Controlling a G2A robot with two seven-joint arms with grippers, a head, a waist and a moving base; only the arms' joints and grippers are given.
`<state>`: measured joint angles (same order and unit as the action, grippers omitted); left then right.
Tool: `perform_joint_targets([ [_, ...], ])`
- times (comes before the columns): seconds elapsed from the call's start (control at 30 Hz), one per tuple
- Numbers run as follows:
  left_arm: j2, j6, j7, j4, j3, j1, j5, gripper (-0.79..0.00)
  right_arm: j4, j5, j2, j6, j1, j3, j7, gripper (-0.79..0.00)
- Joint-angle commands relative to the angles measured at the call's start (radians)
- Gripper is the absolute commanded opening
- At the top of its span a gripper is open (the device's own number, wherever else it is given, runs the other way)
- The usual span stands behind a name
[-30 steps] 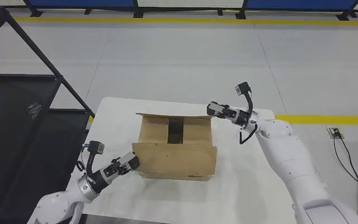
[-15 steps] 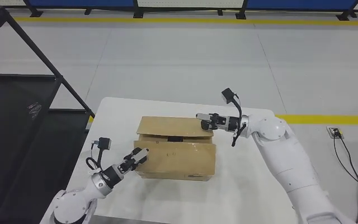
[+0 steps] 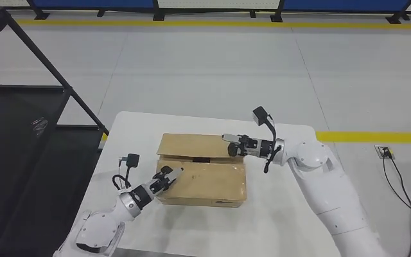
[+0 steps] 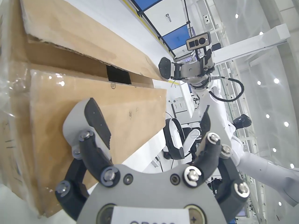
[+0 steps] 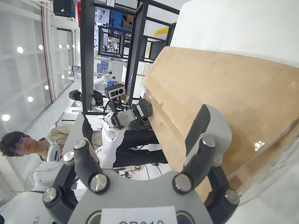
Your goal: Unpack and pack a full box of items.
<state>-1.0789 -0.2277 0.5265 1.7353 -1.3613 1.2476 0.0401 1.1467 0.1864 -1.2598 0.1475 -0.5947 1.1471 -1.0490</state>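
On the left, the left gripper (image 3: pixel 168 177) sits at the near-left corner of the cardboard box (image 3: pixel 212 187). Its fingers are spread and 1 of them lies on the near flap (image 3: pixel 209 173), seemingly touching. The box stands mid-way across the white table (image 3: pixel 282 212). Its 2 long flaps are folded down and almost meet, with a thin dark gap (image 3: pixel 201 159) between them. Over on the right, the right gripper (image 3: pixel 228 142) is spread too, against the far flap (image 3: pixel 189 144) at its right end. This looks like the closing step of packing. Next move, I'd say: press both flaps flat so the seam shuts, without caving them in.
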Motion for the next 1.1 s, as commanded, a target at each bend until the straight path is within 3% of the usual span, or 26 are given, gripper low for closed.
perform_joint_targets([
  [0.0, -0.001, 0.000, -0.007, -0.007, 0.004, -0.004, 0.004, 0.000, 0.018, 0.006, 0.004, 0.004, -0.017, 0.005, -0.014, 0.000],
  [0.3, -0.003, -0.011, -0.028, -0.007, -0.015, -0.008, -0.018, 0.000, 0.018, 0.003, 0.012, 0.009, -0.068, 0.001, -0.008, 0.000],
  [0.57, 0.009, -0.016, -0.079, 0.028, -0.175, 0.043, -0.099, 0.000, -0.057, 0.053, 0.005, 0.060, -0.059, -0.018, -0.010, 0.000],
  [0.83, 0.020, 0.037, -0.090, -0.007, -0.356, 0.149, -0.188, 0.000, -0.073, 0.052, 0.004, 0.074, -0.051, -0.024, -0.008, 0.000],
  [1.07, 0.020, 0.037, -0.090, -0.007, -0.356, 0.149, -0.188, 0.000, -0.073, 0.052, 0.004, 0.074, -0.051, -0.024, -0.008, 0.000],
])
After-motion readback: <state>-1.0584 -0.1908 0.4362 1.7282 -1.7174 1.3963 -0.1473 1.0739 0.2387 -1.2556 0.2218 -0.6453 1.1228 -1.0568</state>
